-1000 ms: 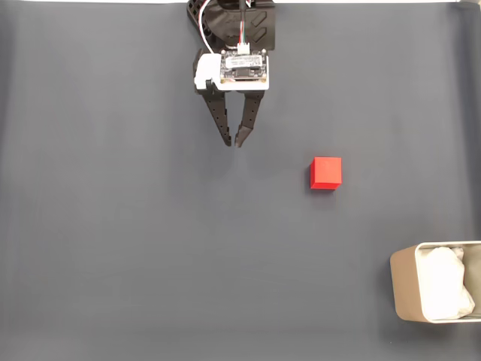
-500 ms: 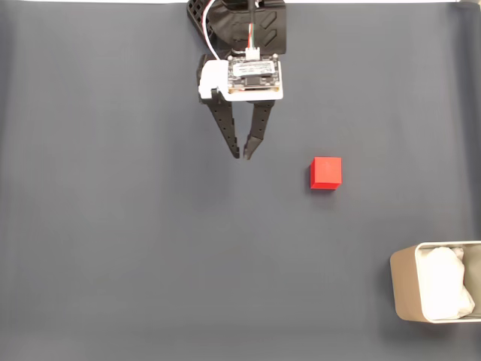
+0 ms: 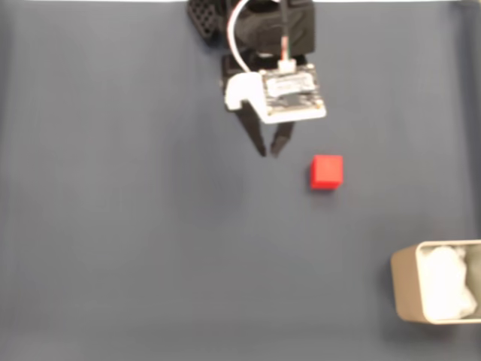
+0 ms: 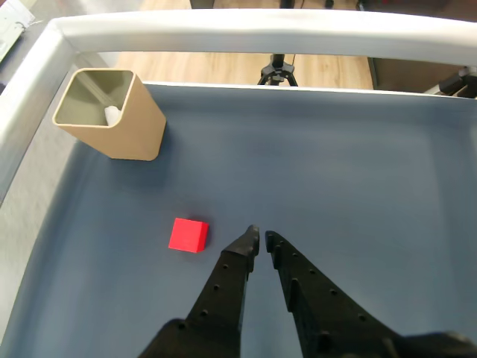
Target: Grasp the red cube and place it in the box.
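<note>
The gripper is hanging above the mat with its fingers nearly pressed together, holding nothing; in the wrist view its tips are sitting just right of the cube. In the fixed view the cube is lying on the mat, just right of and below the gripper. The box is sitting well beyond the cube, at the mat's lower right edge.

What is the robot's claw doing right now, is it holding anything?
Gripper: fingers nearly shut, holding nothing; the red cube sits apart on the mat.
</note>
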Available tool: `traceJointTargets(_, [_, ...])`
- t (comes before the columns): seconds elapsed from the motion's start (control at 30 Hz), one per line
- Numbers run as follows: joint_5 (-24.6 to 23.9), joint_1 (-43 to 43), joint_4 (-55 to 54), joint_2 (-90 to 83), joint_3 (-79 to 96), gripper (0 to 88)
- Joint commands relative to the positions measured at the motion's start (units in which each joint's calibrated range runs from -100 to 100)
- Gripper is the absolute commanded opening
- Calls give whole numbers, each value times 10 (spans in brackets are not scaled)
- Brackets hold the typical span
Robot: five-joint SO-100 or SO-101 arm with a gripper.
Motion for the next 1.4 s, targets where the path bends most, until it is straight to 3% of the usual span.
traceJointTargets(0.0, [6,-25,7,10,-53,14])
traceJointTargets(0.5, [9,-122,79,40,-98,50])
traceJointTargets(0.97, [29,-154,88,41,-84,176])
traceJointTargets(1.03, [36,-152,81,49,-83,227])
traceJointTargets(1.37, [39,-128,65,66,-77,307])
